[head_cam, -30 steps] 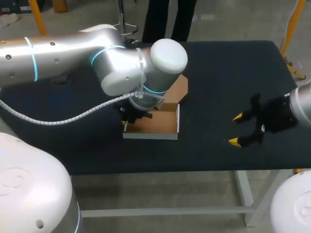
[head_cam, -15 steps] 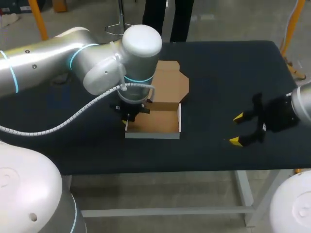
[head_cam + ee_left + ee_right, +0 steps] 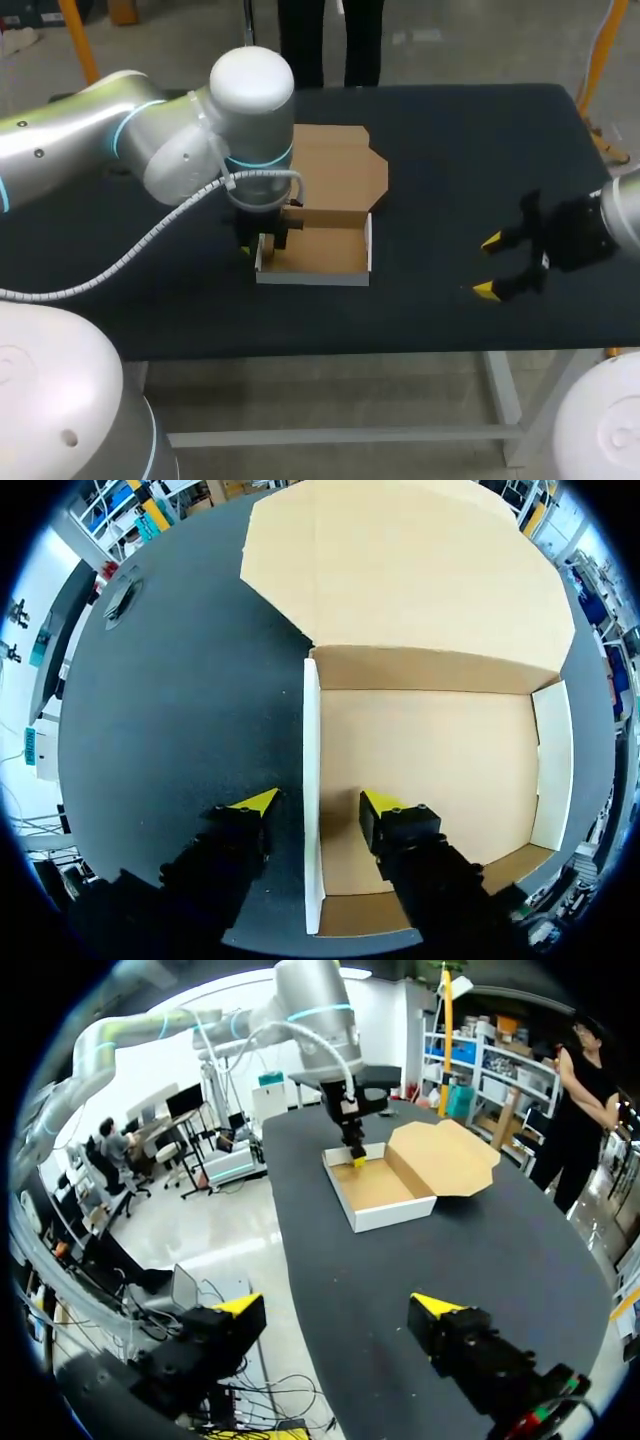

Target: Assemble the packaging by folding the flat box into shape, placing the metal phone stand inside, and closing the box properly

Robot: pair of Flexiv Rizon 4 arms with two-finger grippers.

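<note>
A cardboard box (image 3: 325, 252) stands folded into an open tray with white outer walls near the table's middle. Its brown lid (image 3: 340, 165) lies flat behind it. My left gripper (image 3: 266, 246) hangs over the tray's left wall (image 3: 312, 780). Its fingers straddle that wall, one outside and one inside, open and not touching it (image 3: 315, 802). The tray's floor (image 3: 430, 760) is bare, and what looks like the metal phone stand lies on the table, well to the left of the box. My right gripper (image 3: 488, 266) hovers open and empty over the table at the right, well away from the box (image 3: 380, 1188).
The black table (image 3: 450, 150) is bare between the box and my right gripper. My left arm's big elbow (image 3: 250, 90) rises over the table behind the box's left side. The table's front edge runs close below the tray.
My left gripper has opened and let go of the tray's left wall. The left arm's elbow has swung to the left. The right arm has not moved.
</note>
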